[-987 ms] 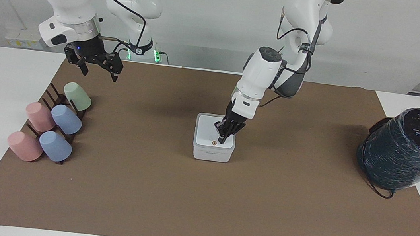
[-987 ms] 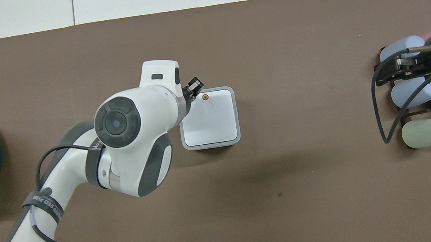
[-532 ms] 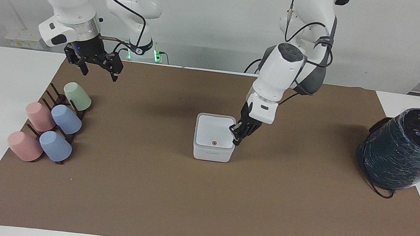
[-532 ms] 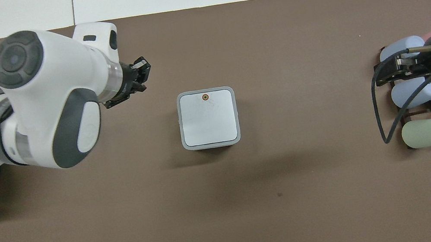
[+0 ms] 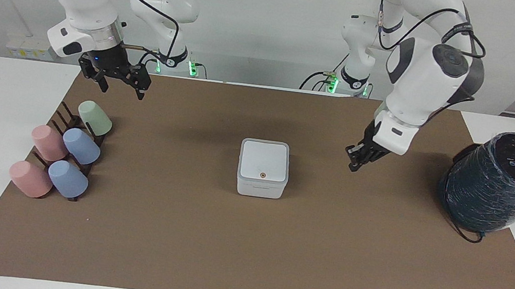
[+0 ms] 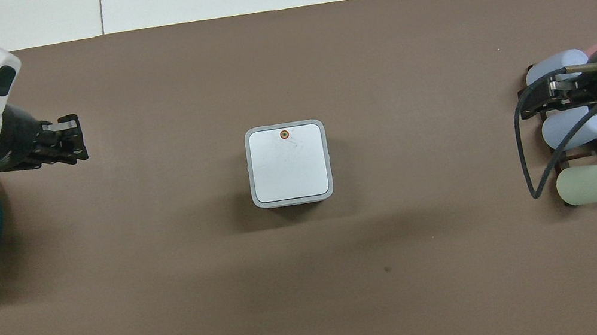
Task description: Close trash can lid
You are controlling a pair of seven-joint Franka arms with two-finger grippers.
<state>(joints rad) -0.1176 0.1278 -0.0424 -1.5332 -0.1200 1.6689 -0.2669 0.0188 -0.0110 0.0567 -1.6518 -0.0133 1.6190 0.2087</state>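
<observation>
The small white trash can (image 5: 260, 187) stands in the middle of the brown mat. Its lid (image 5: 264, 160) lies flat and shut on top, with the orange dot on the edge farther from the robots; it also shows in the overhead view (image 6: 289, 166). My left gripper (image 5: 352, 166) hangs in the air over bare mat between the can and the dark cylinder, shut and empty, well apart from the can; it also shows in the overhead view (image 6: 77, 141). My right gripper (image 5: 121, 92) is open and empty and waits over the cup rack, where the overhead view (image 6: 536, 102) also shows it.
A large dark wrapped cylinder (image 5: 503, 184) stands at the left arm's end of the table. A rack of pink, blue and green cups (image 5: 65, 153) lies at the right arm's end. The brown mat (image 5: 244, 251) covers most of the table.
My left gripper has lifted off the lid's corner and swung away toward the dark cylinder. The lid stays flat and shut. The right arm has not moved.
</observation>
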